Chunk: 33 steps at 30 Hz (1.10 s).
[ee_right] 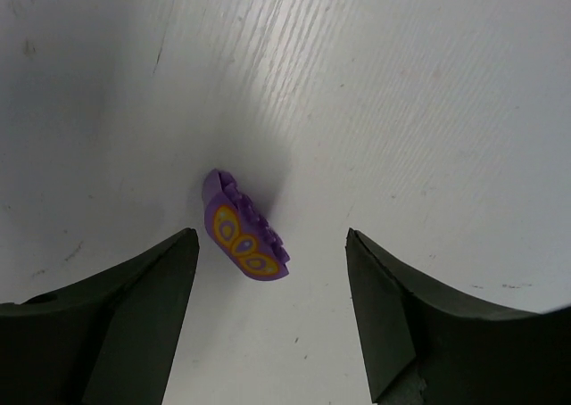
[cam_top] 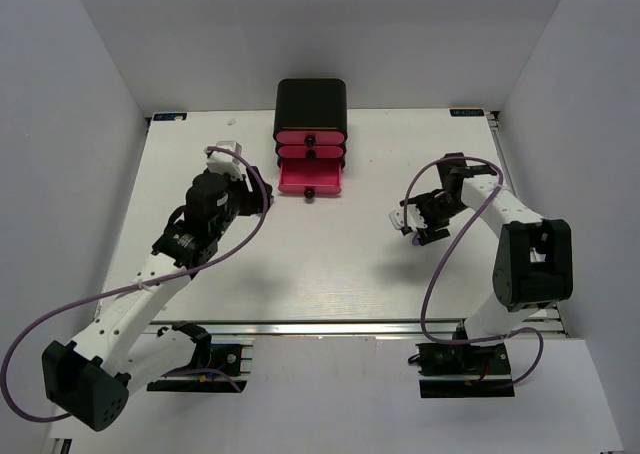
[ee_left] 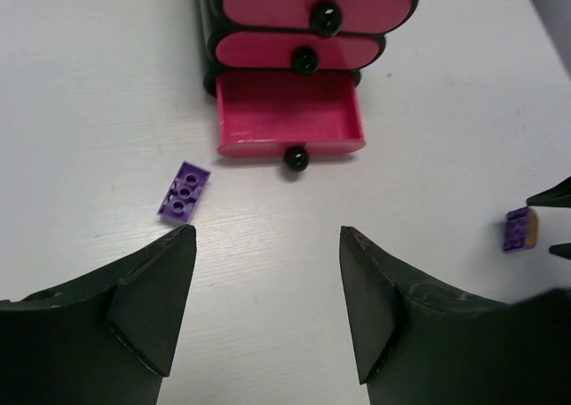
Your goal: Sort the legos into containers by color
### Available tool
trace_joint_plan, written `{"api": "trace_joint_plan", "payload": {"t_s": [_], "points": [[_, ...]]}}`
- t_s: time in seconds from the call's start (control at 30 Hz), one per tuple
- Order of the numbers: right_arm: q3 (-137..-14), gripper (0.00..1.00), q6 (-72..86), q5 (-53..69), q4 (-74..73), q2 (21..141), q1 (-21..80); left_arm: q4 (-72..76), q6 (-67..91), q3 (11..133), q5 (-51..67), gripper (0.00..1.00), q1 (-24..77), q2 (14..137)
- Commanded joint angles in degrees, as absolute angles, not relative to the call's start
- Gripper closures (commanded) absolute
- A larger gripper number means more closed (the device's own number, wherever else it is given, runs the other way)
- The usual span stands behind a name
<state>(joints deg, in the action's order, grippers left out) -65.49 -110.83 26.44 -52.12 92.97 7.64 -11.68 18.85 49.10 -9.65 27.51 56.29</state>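
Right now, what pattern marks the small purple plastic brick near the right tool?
Yellow ovals with purple centres on the purple brick; clearest in the right wrist view.

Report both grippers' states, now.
Left gripper: open, holding nothing.
Right gripper: open, holding nothing; purple lego lies ungripped by its jaws.

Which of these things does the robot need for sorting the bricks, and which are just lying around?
For the job: flat purple brick; purple brick with the orange pattern; open bottom drawer; two shut drawers above it.
Just there: purple cables; small labels at the far edge.
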Motion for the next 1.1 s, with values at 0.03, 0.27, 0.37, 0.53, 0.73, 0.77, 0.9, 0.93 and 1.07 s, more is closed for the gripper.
{"api": "trace_joint_plan", "payload": {"t_s": [0.03, 0.27, 0.37, 0.53, 0.73, 0.77, 0.9, 0.93, 1.07], "points": [[-63.8, 0.26, -127.4, 18.2, -49.8, 94.7, 9.2, -16.6, 15.1, 49.2, -11.2, 0.25, 27.7, 53.7], [-64.3, 0.27, -124.7, 13.9, -45.9, 99.1, 10.6, -15.7, 15.5, 48.8, -9.0, 0.24, 27.7, 51.9], [-64.8, 0.32, -124.6, 11.1, -46.1, 100.9, 11.6, -15.4, 15.7, 48.7, -8.4, 0.24, 27.7, 52.0], [-64.1, 0.49, -123.0, 9.8, -44.6, 101.1, 12.5, -15.4, 16.2, 48.7, -7.1, 0.24, 27.7, 52.7], [-67.9, 0.88, -111.1, 20.8, -46.0, 98.2, 15.9, -15.4, 16.5, 48.5, -6.9, 0.24, 27.1, 53.6], [-69.6, 0.88, -107.4, 22.9, -45.5, 97.7, 16.7, -15.4, 16.5, 48.5, -7.3, 0.24, 27.1, 53.7], [-72.3, 1.0, -80.7, 30.3, -30.0, 95.5, 22.5, -15.4, 16.5, 48.4, -8.0, 0.24, 27.1, 54.1], [-72.6, 1.0, -75.1, 29.4, -26.0, 95.0, 25.7, -15.4, 16.5, 48.4, -8.2, 0.24, 27.1, 54.1], [-75.1, 1.0, -57.9, 20.9, -11.7, 96.8, 30.5, -15.7, 16.4, 48.4, -9.1, 0.24, 27.1, 55.3]]}}
